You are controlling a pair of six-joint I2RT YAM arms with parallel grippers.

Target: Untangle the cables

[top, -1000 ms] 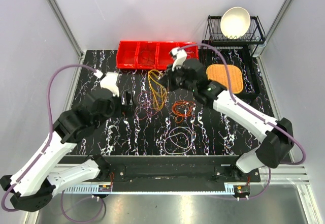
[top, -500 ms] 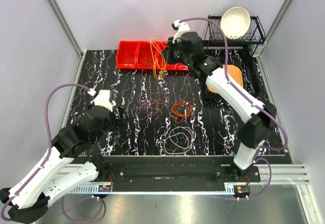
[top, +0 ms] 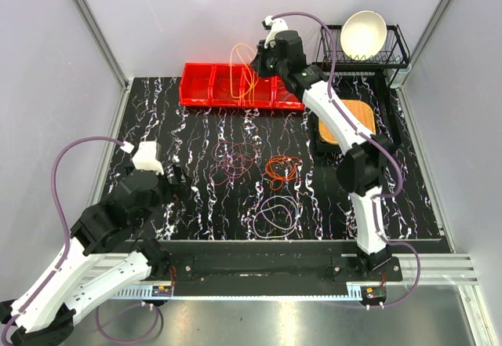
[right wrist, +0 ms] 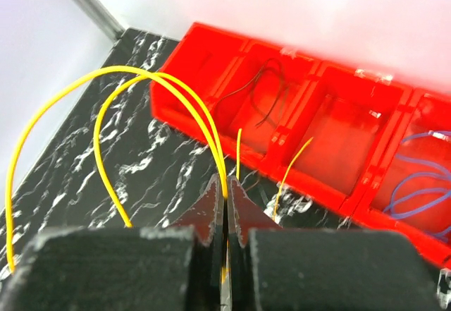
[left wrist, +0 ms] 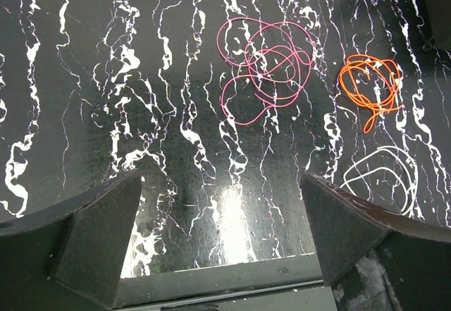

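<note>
If you start with the top view, your right gripper is way out at the far edge, pinched shut on the yellow cable and holding it up over the red bin. That cable hangs as a few long narrow loops just left of the fingertips. Its long axis runs far-to-near, with the rounded tops toward the back wall. Your left gripper is held well above the near left part of the table, jaws spread wide with nothing between them. The pink cable lies mid-table, the orange cable is near it on the right but apart, and the white cable is closer to you. Far right you've got the rack with a bowl, and a mat in front of it.

On the left wrist cam, both fingers frame bare table. Pink is a loose roundish tangle straight ahead. Orange is a tight little coil to the right with a tail pointing back at the camera. White lies in flat, roughly round loops nearest on the right. None of them touch.

On the right wrist cam, the fingertips are clamped together on a yellow strand. Two arcs rise from the pinch and sweep left, with their ends dropping down. The bin is beyond, with a black wire in one compartment and a blue cable in the rightmost one.
</note>
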